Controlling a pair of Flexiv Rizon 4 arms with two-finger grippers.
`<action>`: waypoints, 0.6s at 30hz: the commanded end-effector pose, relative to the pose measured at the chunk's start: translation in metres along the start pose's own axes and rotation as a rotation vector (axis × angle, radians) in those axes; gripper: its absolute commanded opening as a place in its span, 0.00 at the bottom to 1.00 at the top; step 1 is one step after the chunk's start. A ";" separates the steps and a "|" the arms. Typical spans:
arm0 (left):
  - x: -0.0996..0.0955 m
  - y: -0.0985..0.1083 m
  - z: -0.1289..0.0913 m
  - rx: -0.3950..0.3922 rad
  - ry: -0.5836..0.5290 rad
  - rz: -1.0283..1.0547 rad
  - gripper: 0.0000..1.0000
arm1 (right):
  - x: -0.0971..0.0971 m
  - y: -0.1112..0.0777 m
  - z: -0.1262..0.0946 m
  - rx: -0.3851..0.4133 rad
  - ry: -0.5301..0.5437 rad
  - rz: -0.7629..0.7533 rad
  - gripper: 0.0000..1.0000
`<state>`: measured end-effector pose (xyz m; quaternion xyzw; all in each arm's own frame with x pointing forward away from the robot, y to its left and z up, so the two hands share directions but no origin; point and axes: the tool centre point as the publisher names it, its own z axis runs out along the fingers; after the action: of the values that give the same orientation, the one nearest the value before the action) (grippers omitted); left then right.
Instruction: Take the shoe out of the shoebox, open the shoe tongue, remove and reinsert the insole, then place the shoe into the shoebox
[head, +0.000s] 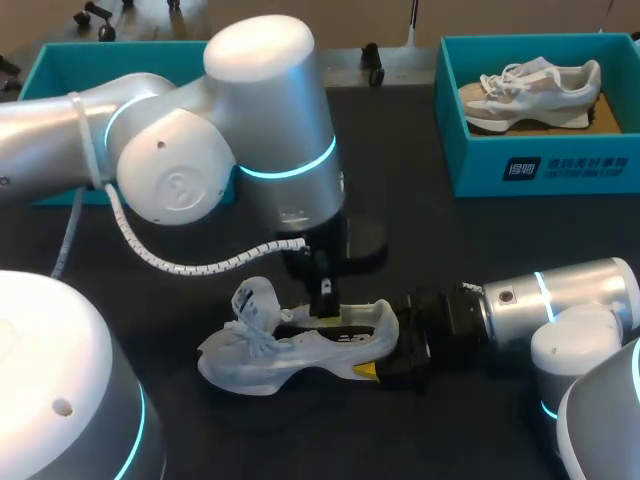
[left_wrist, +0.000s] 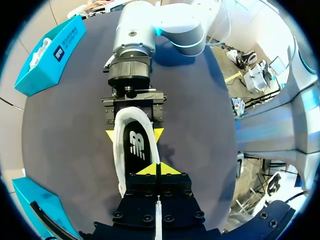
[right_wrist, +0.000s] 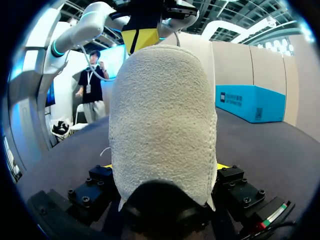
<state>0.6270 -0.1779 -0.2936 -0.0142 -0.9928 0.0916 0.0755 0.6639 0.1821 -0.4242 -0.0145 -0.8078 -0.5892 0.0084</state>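
Note:
A white shoe (head: 290, 350) stands upright on its sole on the dark table, toe to the left. My right gripper (head: 385, 348) is shut on its heel. In the left wrist view its yellow tips flank the heel (left_wrist: 134, 135). The textured heel (right_wrist: 162, 115) fills the right wrist view between its fingers. My left gripper (head: 325, 308) is above the shoe's opening with its tips (left_wrist: 156, 169) shut over the black insole (left_wrist: 137, 145). The teal shoebox (head: 560, 170) stands at the back right.
A second pale shoe (head: 530, 90) lies inside the shoebox. Another teal box (head: 60, 60) sits at the back left, partly behind my left arm. A small black stand (head: 372, 62) is at the table's far edge.

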 end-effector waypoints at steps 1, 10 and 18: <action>0.000 0.000 0.000 0.000 0.001 0.001 0.00 | 0.000 0.001 0.001 0.006 0.000 0.000 0.00; -0.010 -0.002 0.009 -0.014 0.017 -0.013 0.00 | 0.000 0.001 0.001 0.006 0.000 0.000 0.00; -0.023 0.002 0.020 -0.019 0.002 0.004 0.00 | 0.000 0.001 0.001 0.006 0.000 0.000 0.00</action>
<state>0.6447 -0.1763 -0.3100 -0.0172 -0.9935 0.0834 0.0754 0.6639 0.1821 -0.4242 -0.0145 -0.8078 -0.5892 0.0084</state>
